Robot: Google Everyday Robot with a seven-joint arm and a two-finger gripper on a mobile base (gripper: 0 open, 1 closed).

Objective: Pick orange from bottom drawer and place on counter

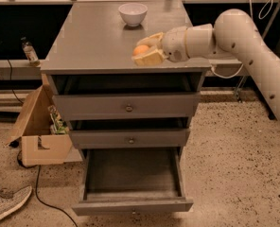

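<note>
Camera view: the gripper (145, 52) clasps the orange (140, 49) above the counter's (92, 37) front right part. A white bowl (133, 13) sits at the counter's back. Below the counter, the bottom drawer (133, 171) stands pulled out, showing its dark floor.

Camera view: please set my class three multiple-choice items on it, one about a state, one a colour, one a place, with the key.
1. The bottom drawer is: A shut; B pulled open; C taken out.
2. The bowl on the counter is: A white; B blue; C black.
3. The orange is: A in the bottom drawer; B in the bowl; C in the gripper over the counter's front.
Key: 1 B, its dark floor shows, with nothing on it; 2 A, it looks white against the grey top; 3 C, the gripper is shut on it.
</note>
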